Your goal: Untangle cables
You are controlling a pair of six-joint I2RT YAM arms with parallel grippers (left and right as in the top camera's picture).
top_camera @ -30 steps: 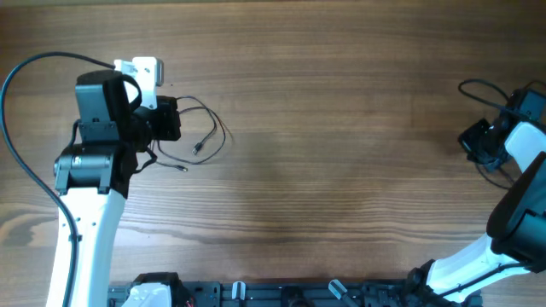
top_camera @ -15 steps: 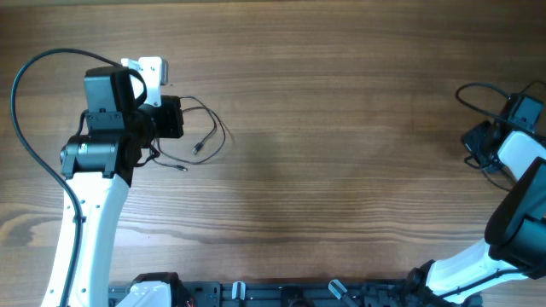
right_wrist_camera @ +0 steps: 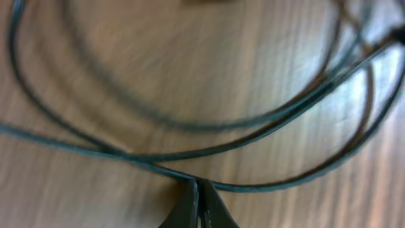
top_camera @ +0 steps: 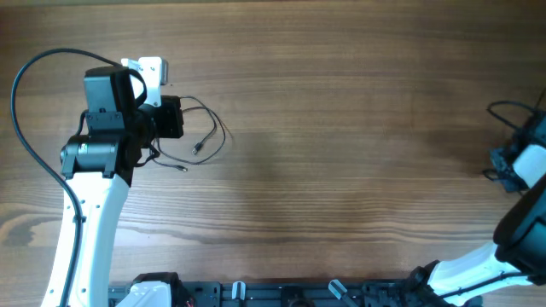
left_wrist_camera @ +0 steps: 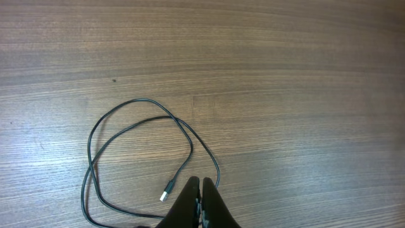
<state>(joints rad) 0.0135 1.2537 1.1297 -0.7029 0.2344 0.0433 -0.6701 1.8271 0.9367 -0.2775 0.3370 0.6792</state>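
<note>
On the table point(top_camera: 341, 128), black cables point(left_wrist_camera: 166, 192) loop; left end effector point(left_wrist_camera: 200, 185) closed, right end effector point(right_wrist_camera: 198, 185) pinching one.

Table point(top_camera: 341, 170) matt grained wood; cables point(left_wrist_camera: 166, 191) smooth glossy black.

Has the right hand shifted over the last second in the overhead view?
Yes. Against the wooden table, the right hand has slid toward the picture's right edge and slightly downward, taking its thin cable along.

We see the right gripper point(right_wrist_camera: 197, 190) with its fingertips pinched together on one strand of the thin dark cables point(right_wrist_camera: 209, 149), which loop, blurred, across the pale wooden table point(right_wrist_camera: 95, 196).
</note>
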